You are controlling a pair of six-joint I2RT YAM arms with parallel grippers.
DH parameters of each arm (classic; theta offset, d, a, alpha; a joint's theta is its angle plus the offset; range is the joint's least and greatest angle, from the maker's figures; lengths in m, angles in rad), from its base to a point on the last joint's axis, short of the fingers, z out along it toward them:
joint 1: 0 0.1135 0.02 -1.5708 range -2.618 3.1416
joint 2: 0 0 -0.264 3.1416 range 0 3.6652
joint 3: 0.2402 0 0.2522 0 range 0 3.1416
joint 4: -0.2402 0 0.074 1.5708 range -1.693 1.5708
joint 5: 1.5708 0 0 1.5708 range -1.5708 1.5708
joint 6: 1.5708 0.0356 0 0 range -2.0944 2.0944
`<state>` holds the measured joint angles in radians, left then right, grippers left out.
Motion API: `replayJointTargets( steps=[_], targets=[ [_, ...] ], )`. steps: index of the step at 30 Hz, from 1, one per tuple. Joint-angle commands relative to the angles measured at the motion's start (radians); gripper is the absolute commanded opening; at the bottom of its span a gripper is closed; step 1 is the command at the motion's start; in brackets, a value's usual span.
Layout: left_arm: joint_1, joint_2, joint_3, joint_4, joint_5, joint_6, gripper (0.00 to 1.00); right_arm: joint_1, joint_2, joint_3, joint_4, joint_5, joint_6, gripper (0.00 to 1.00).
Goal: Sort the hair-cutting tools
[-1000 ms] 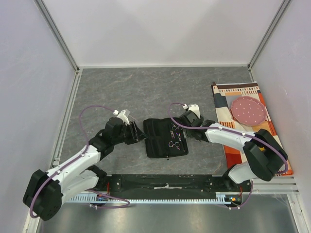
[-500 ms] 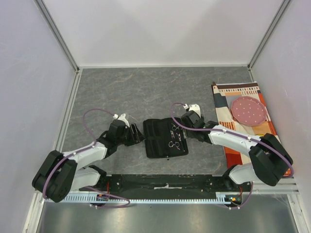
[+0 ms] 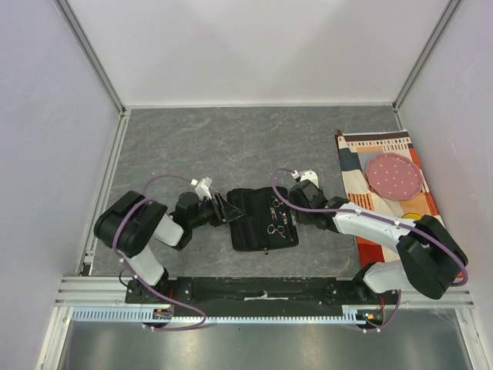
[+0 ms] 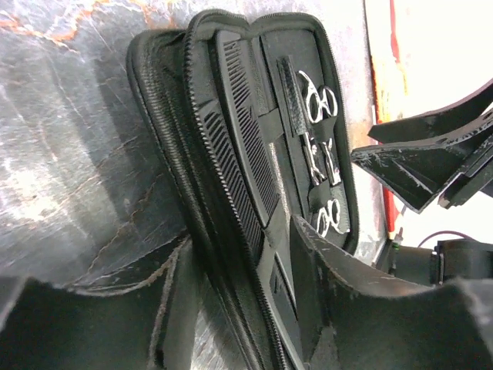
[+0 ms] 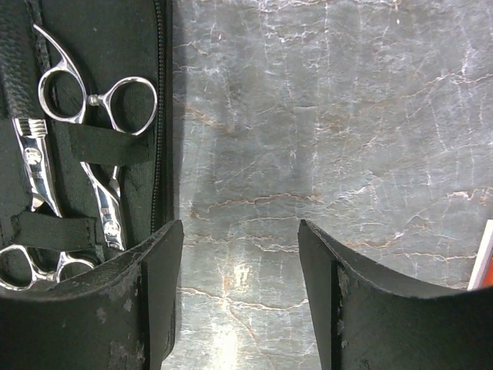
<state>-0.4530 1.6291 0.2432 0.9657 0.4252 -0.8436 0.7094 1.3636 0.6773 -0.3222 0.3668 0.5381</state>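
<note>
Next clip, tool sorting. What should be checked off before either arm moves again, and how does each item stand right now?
1. Left gripper open, nothing held: ok.
2. Right gripper open, nothing held: ok.
3. Pouch lying open on the table: ok.
4. Both scissors strapped inside the pouch: ok.
5. Comb tucked into the pouch's other half: ok.
6. Left fingers clear of the pouch edge: cannot tell; the edge lies between them.
</note>
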Motion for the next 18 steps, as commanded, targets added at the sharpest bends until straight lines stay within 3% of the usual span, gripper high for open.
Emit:
replayJointTargets(
  steps=[1,4,5,7,9,13,14,18],
  targets=[
    [0.000,0.164,-0.013,0.166,0.095,-0.066,0.50,0.001,-0.029,-0.015,0.048,-0.045,-0.006,0.69],
    [0.000,0.228,0.005,0.206,0.121,-0.084,0.30,0.002,-0.055,-0.022,0.049,-0.074,-0.015,0.67],
    [0.000,0.233,0.013,0.191,0.124,-0.084,0.17,0.005,-0.064,-0.019,0.049,-0.077,-0.017,0.66],
    [0.000,0.221,0.028,0.133,0.124,-0.077,0.03,0.022,-0.089,-0.013,0.034,-0.080,-0.027,0.65],
    [0.000,0.170,0.044,0.070,0.112,-0.061,0.02,0.053,-0.101,-0.004,0.017,-0.063,-0.030,0.63],
    [0.000,0.025,0.106,-0.232,0.055,0.013,0.02,0.117,-0.121,0.025,0.009,-0.078,-0.052,0.61],
    [0.000,-0.001,0.129,-0.395,0.041,0.033,0.02,0.137,-0.124,0.027,0.014,-0.091,-0.058,0.61],
    [0.000,-0.130,0.229,-0.665,-0.028,0.087,0.02,0.156,-0.113,0.025,0.075,-0.164,-0.050,0.56]
  ],
)
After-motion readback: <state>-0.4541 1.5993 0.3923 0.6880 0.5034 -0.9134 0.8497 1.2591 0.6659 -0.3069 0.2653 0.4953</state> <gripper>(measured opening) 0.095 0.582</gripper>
